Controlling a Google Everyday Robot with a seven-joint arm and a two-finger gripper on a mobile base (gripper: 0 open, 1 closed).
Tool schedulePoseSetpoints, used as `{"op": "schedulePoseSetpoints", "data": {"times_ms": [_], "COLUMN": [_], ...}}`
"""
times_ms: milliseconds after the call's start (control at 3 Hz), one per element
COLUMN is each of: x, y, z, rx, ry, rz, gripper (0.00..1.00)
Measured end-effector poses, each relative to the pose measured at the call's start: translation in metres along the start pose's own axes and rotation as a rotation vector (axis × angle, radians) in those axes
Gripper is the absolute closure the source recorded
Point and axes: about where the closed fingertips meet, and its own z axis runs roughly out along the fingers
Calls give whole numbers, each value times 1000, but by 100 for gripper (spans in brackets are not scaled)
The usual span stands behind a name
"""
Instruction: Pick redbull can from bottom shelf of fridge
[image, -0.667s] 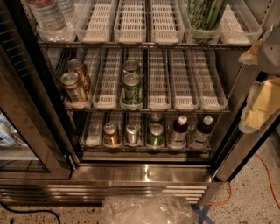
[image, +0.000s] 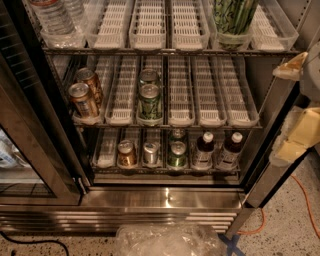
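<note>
The fridge (image: 170, 197) stands open in front of me, with a stainless-steel frame and wire racks. On the bottom shelf (image: 107, 150), the redbull can (image: 150, 152), slim and silver-grey, stands upright in a white lane tray between a copper-brown can (image: 126, 153) on its left and a green can (image: 177, 154) on its right. My gripper (image: 297, 97) is at the right edge of the view, outside the fridge and level with the middle shelf. It is open and empty, far right of and above the redbull can.
Two dark bottles (image: 203, 150) (image: 230, 149) stand right of the green can. The middle shelf holds copper cans (image: 83, 99) and green cans (image: 150, 100). Water bottles (image: 52, 17) stand on the upper rack. The glass door (image: 25, 150) at left is shut. A plastic bag (image: 170, 240) and an orange cable (image: 305, 200) lie on the floor.
</note>
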Motion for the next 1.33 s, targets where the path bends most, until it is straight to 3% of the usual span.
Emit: {"op": "schedulePoseSetpoints", "data": {"times_ms": [333,667,1000,1333], "x": [2,-4,-30,-56], "y": [34,50,30,18], "z": [35,96,140,171], "rx": [-4,-37,-11,23], "ry": [-130,-298,-502,-598], "rz": [30,82,133,158], "gripper": [0,0,0,0]}}
